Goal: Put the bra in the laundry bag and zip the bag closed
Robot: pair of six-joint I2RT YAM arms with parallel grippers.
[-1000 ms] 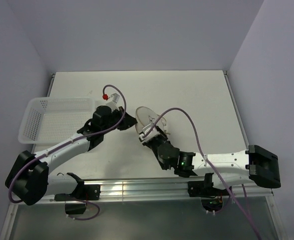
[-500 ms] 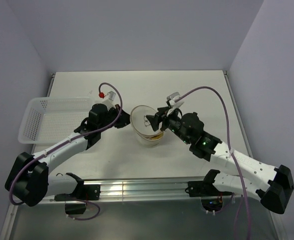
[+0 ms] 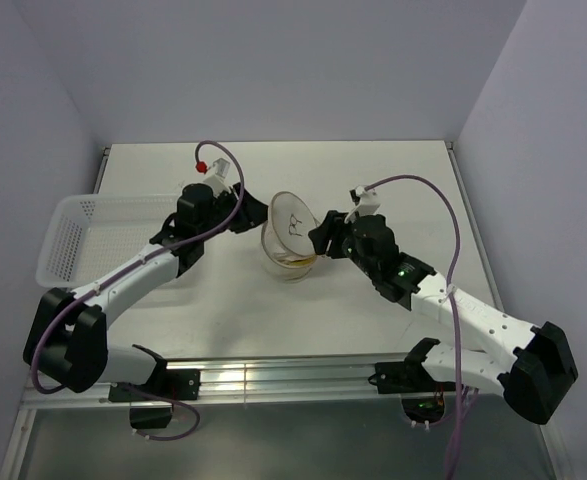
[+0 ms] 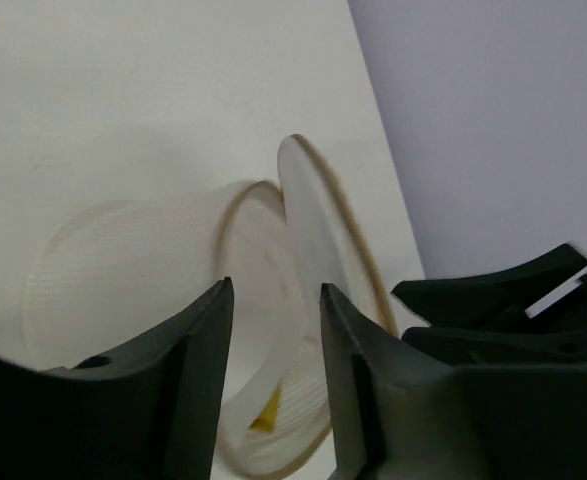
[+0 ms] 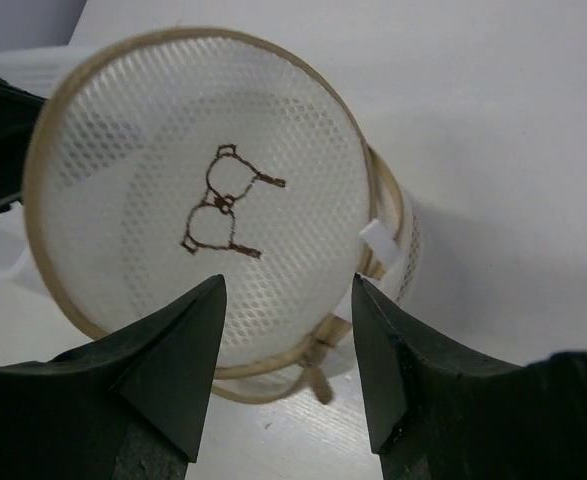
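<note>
The round white mesh laundry bag (image 3: 285,252) stands upright mid-table, its lid (image 3: 294,218) standing up and ajar. The lid (image 5: 208,190) carries a brown drawing, and the brownish zipper pull (image 5: 318,381) hangs at its lower rim. A sliver of the mustard-yellow bra (image 4: 265,412) shows inside the bag (image 4: 143,270). My left gripper (image 3: 241,222) is at the bag's left side, open (image 4: 273,330), with the bag's rim just beyond its fingertips. My right gripper (image 3: 321,240) is open (image 5: 288,300) at the bag's right, facing the lid and holding nothing.
A white perforated plastic basket (image 3: 103,235) stands at the left, beside the left arm. The right gripper's dark fingers (image 4: 503,290) show past the lid in the left wrist view. Walls close the table off at the back and sides.
The right arm swung from in front of the bag round to its right side. The left gripper opened from shut. The lid now stands more upright.
</note>
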